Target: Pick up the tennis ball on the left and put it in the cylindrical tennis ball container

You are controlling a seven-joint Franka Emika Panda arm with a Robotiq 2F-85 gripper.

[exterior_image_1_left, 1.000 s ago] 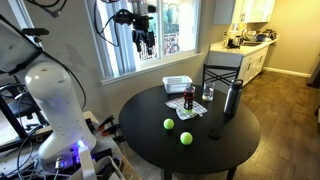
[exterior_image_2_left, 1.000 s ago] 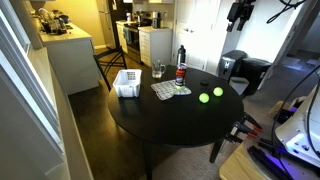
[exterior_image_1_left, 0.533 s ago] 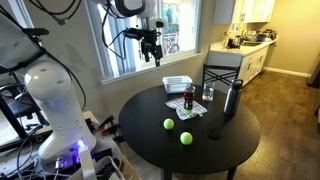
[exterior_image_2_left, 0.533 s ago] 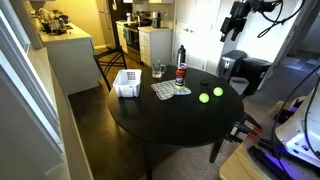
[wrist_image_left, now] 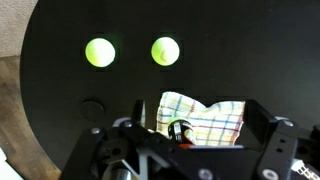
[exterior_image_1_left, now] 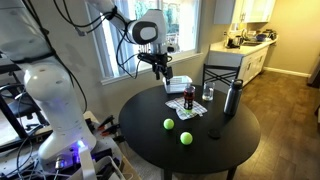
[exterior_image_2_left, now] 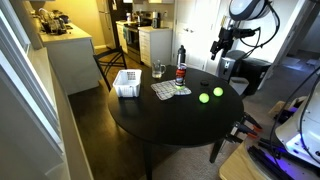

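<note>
Two yellow-green tennis balls lie side by side on the round black table [exterior_image_1_left: 230, 140]. In an exterior view one ball [exterior_image_1_left: 169, 125] is to the left and nearer the window, the other ball [exterior_image_1_left: 186, 138] to its right. Both show again in an exterior view [exterior_image_2_left: 204, 98] [exterior_image_2_left: 217, 93] and in the wrist view [wrist_image_left: 100, 52] [wrist_image_left: 165, 50]. The short tennis ball container [exterior_image_1_left: 189, 97] [exterior_image_2_left: 181, 74] with a red label stands upright on a plaid cloth [wrist_image_left: 205, 115]. My gripper [exterior_image_1_left: 164, 72] [exterior_image_2_left: 218, 48] [wrist_image_left: 200, 108] is open and empty, high above the table.
A tall dark flask [exterior_image_1_left: 232, 97] and a small clear glass [exterior_image_1_left: 208, 95] stand near the container. A white basket [exterior_image_1_left: 178, 84] [exterior_image_2_left: 127, 83] sits at the table's edge. A dark chair [exterior_image_1_left: 222, 74] stands behind the table.
The arm has swung down from up by the window towards the table, and the gripper now hangs lower and closer to the container and cloth.
</note>
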